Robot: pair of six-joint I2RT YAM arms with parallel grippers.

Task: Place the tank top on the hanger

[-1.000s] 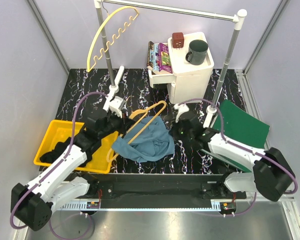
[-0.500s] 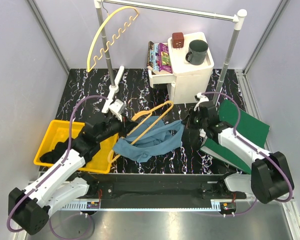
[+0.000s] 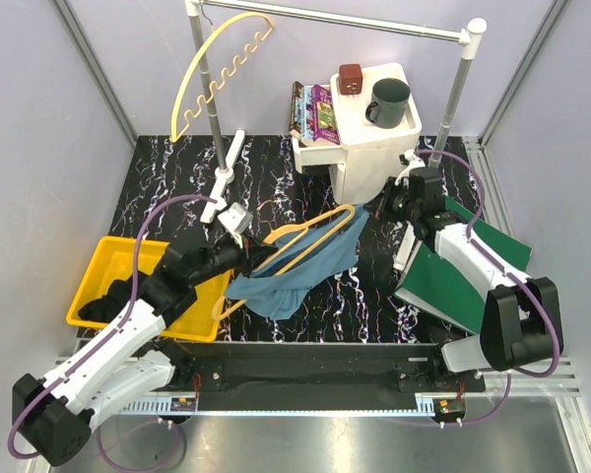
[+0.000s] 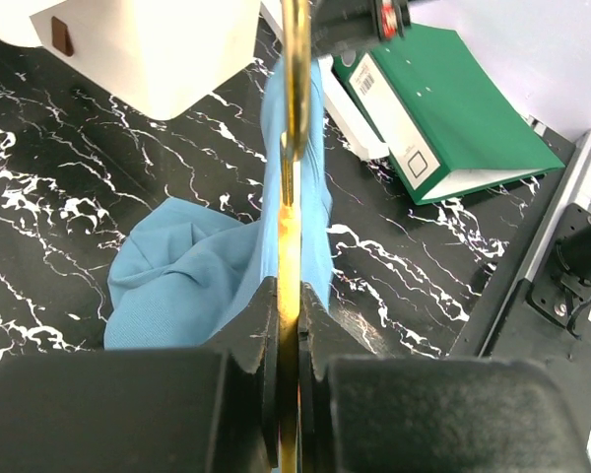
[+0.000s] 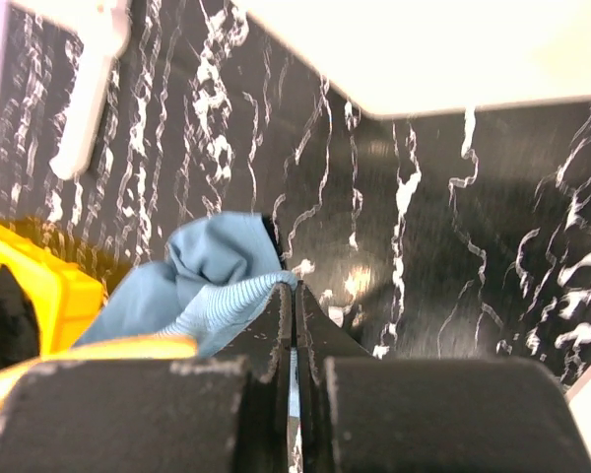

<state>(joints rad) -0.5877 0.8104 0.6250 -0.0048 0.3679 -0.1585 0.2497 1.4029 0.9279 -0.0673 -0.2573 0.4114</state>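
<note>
Tank top now stretches out toward the cabinet, drawn along the hanger by the right end effector, pinched shut on its hem. Left end effector, shut too, grips the hanger farther from the cabinet; threading looks underway.

Two arms, same build. Left arm: white link shells, black joint housings, big black motor block at the shoulder end. Right arm: same white and black, rounded black block at its shoulder too. A purple cable loops outside the shells on each arm. Left gripper: matte black, blocky finger bodies, tapered tips. Right gripper: same black, with pale scuffs along the top edges.
</note>
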